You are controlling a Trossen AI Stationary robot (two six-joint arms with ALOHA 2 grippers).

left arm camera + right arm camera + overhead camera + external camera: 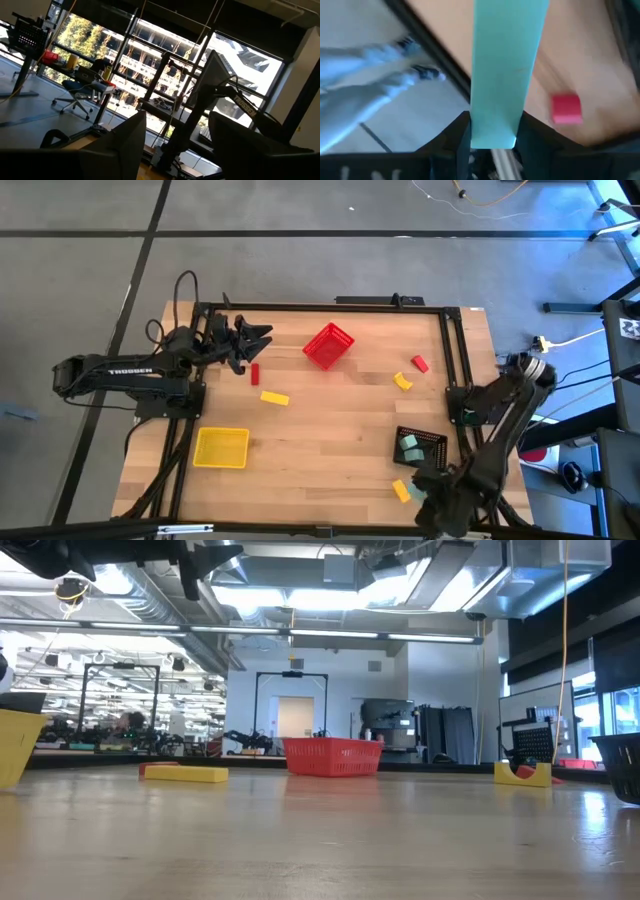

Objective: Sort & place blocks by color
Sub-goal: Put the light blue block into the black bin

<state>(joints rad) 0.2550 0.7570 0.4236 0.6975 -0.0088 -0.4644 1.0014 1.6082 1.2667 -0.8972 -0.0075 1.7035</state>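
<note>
My right gripper (428, 492) is over the table's near right corner, shut on a pale mint green block (506, 70). Beside it a yellow block (401, 490) lies flat on the wood. Other mint blocks (410, 448) lie in the black bin (432, 442). A red block (255, 373) and a yellow block (274, 397) lie below my left gripper (258, 336), which is open and raised near the far left; its wrist view (177, 125) shows only the room. A yellow block (402, 380) and a red block (420, 363) lie at the far right. My right gripper pinches the long mint block by one end (492, 136) between its two fingers (452, 137). The block runs along the fingers and sticks out well past their tips. Whether any part of it rests on the table does not show.
The red bin (328, 345) stands tilted at the far middle, and the yellow bin (221, 447) sits near the left front. A black frame (452, 350) runs along the far and right edges. The middle of the table is bare wood.
</note>
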